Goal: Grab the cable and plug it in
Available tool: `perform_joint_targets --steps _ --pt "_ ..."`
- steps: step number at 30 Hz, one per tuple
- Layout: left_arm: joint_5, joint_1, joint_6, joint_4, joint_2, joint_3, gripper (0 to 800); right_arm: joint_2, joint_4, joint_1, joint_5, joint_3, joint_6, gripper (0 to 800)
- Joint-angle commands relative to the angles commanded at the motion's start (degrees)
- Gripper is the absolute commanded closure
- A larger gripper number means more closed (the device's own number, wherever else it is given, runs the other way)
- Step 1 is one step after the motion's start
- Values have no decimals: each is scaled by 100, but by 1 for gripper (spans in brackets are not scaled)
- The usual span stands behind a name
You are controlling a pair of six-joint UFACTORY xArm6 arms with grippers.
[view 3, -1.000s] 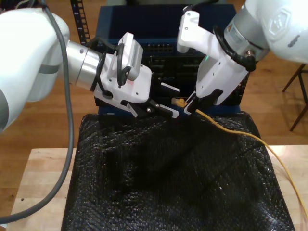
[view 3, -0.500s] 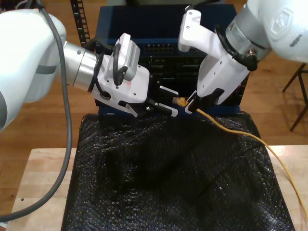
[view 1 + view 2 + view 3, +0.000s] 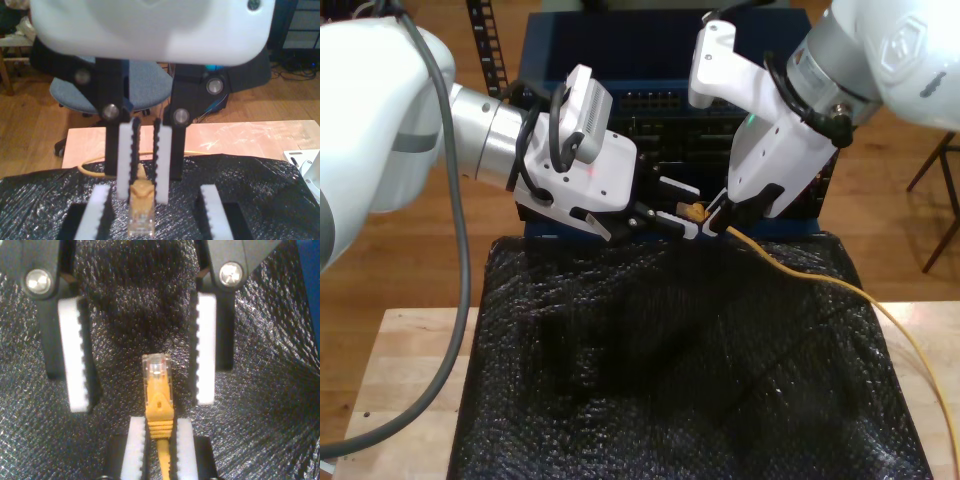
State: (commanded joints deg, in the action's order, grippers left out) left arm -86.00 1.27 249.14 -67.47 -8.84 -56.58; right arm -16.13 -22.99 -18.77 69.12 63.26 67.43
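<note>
The yellow-orange cable [image 3: 820, 281] trails off to the exterior view's right across the black mat. My first gripper [image 3: 718, 222], on the arm at the exterior view's right, is shut on the cable's boot [image 3: 140, 189] just behind the clear plug [image 3: 156, 367]. My second gripper [image 3: 682, 208], on the arm at the exterior view's left, is open. Its white pads [image 3: 75, 355] stand on either side of the plug without touching it. The plug [image 3: 695, 211] points toward my second gripper and hangs above the mat's far edge.
A blue rack unit with rows of ports [image 3: 650, 100] stands right behind both grippers. A black bubble-wrap mat [image 3: 670, 380] covers the wooden table [image 3: 400, 380]. A blue office chair [image 3: 100, 95] stands on the floor beyond the table.
My second gripper has moved toward the exterior view's right, and its open fingers now flank the plug. My first gripper has held the cable nearly still.
</note>
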Motion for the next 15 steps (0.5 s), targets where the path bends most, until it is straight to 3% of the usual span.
perform_joint_targets --steps 9,15 --pt "9 0 0 9 0 0 477 0 -44 0 0 9 0 796" --pt "44 -9 -9 9 0 0 556 0 -44 9 0 9 0 796"
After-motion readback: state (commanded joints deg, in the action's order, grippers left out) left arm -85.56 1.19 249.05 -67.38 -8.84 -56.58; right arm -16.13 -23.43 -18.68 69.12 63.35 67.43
